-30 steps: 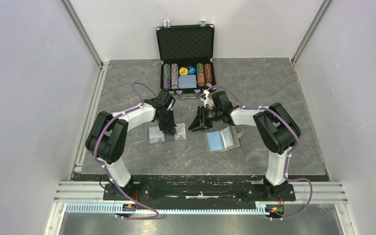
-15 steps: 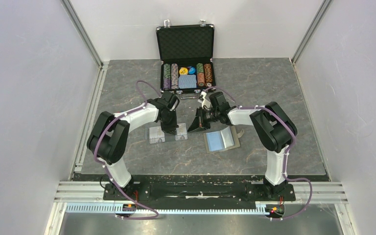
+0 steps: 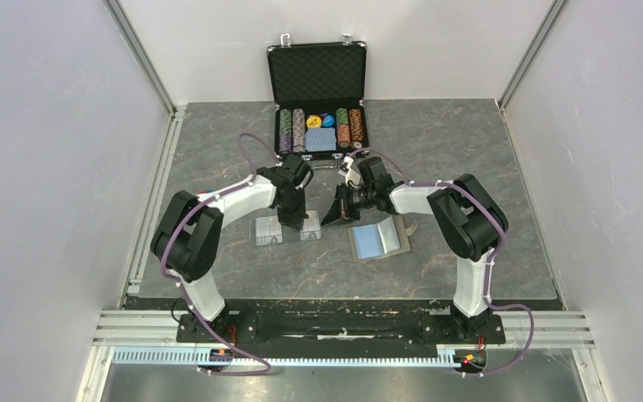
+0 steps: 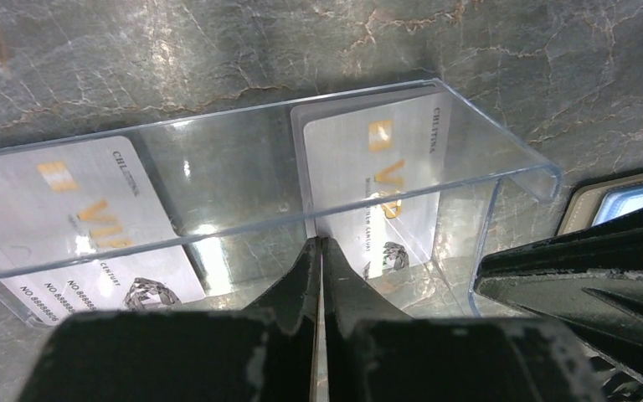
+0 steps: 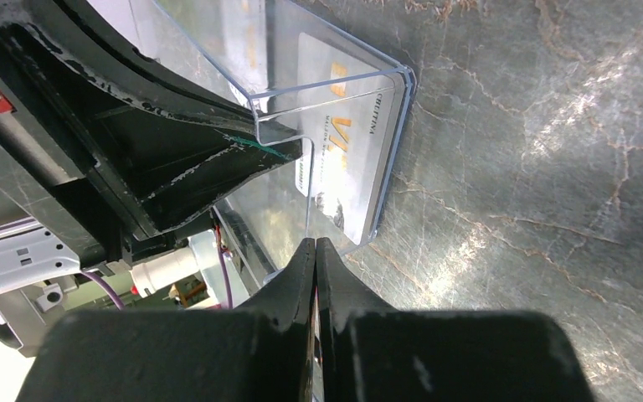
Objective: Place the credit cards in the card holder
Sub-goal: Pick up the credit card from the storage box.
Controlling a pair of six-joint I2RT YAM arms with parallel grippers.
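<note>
Two credit cards [image 4: 377, 180] lie face up, side by side under one clear plastic cover [image 4: 243, 159], mid-desk and slightly toward the left edge. One wallet [image 3: 378, 240] lies open just to their right, blue lining showing. One black case [image 3: 317, 75] at the far edge holds rows of chips [image 3: 298, 130]. The left gripper [image 4: 320, 260], fingers pressed together, sits at the cover's rim between the cards. The right gripper [image 5: 316, 255], equally closed, sits at the cover's end beside one card.

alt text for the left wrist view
Two VIP cards lie under a clear sleeve on a grey table, the shut left gripper at its near edge. The right gripper and a card holder corner show at right.
</note>
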